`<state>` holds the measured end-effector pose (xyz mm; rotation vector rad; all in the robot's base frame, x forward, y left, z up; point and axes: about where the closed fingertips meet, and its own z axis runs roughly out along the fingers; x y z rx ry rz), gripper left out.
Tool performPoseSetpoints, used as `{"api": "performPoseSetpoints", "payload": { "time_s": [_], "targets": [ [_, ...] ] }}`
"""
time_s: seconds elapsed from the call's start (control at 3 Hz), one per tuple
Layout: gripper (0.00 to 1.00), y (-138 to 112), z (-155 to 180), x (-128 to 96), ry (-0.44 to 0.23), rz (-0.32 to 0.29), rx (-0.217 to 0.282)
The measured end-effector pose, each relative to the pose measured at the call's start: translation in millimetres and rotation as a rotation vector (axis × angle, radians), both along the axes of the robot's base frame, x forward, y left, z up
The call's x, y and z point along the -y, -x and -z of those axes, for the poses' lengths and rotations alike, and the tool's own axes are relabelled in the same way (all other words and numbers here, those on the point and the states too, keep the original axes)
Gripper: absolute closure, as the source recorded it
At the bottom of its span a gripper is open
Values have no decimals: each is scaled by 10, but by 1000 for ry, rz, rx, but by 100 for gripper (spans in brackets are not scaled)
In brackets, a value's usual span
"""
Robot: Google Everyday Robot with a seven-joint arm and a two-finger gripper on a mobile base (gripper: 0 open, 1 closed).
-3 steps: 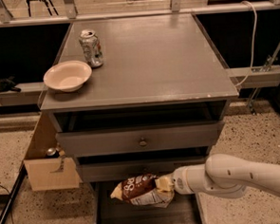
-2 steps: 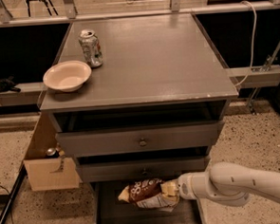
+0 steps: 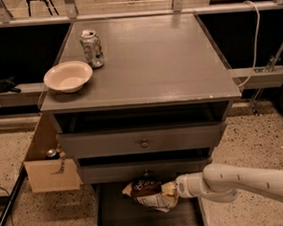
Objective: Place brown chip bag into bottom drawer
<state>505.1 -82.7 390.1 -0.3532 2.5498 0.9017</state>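
Note:
The brown chip bag (image 3: 147, 193) is dark brown with white lettering and a yellow crimped end. It hangs just above the floor of the open bottom drawer (image 3: 114, 217), near the drawer's back. My gripper (image 3: 171, 191) reaches in from the right on a white arm and is shut on the bag's right end. The fingers are mostly hidden by the bag.
A silver soda can (image 3: 92, 48) and a white bowl (image 3: 68, 75) stand on the cabinet top (image 3: 162, 61). Two upper drawers with round knobs (image 3: 144, 143) are shut above the bag. A cardboard box (image 3: 51, 168) stands to the cabinet's left. A cable hangs at the right.
The arm has carried the bag lower and a little to the right, down into the open bottom drawer. The grip on the bag has not changed.

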Motion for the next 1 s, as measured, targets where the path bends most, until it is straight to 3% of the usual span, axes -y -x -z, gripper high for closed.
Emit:
{"api": "performPoseSetpoints", "payload": {
  "time_s": [1.0],
  "targets": [
    [100,54,817,-357,-4,-14,-127]
  ]
}}
